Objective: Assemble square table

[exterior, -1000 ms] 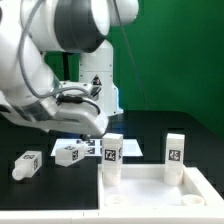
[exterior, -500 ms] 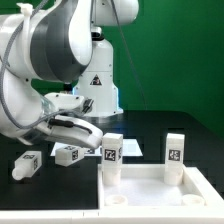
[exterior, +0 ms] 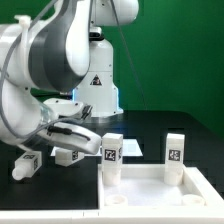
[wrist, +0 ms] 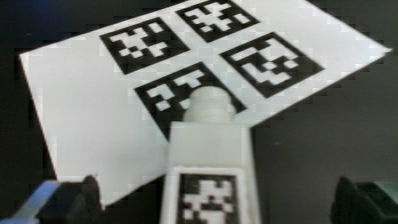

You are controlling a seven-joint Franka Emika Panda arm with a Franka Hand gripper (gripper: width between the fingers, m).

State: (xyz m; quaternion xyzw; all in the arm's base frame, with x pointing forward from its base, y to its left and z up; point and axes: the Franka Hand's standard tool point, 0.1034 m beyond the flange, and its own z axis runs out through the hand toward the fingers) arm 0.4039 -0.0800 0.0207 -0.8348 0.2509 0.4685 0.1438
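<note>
Two small white block-like legs w/ black-and-white tags stand upright on the white ribbed plastic square tabletop (exterior: 150,192): first upright leg (exterior: 110,152) at its far corner on the exterior view's left, second upright leg (exterior: 175,148) at its far corner on the right. Two more lie on the black worktop (exterior: 190,128) off the tabletop's left side: closer loose leg (exterior: 68,155), farther loose leg (exterior: 28,165)

Claw (wrist: 214,200) is spread wide, gripping nothing. The wrist-view leg (wrist: 210,165), prob. the farther one, lies between its fingers, untouched

Step looks like a pick: centre on the leg's long flat sides, stay off the peg end, close square

Only the wrist view shows that gap & the peg end against the flat white marker board (wrist: 107,90). Only the exterior view shows the tabletop
</note>
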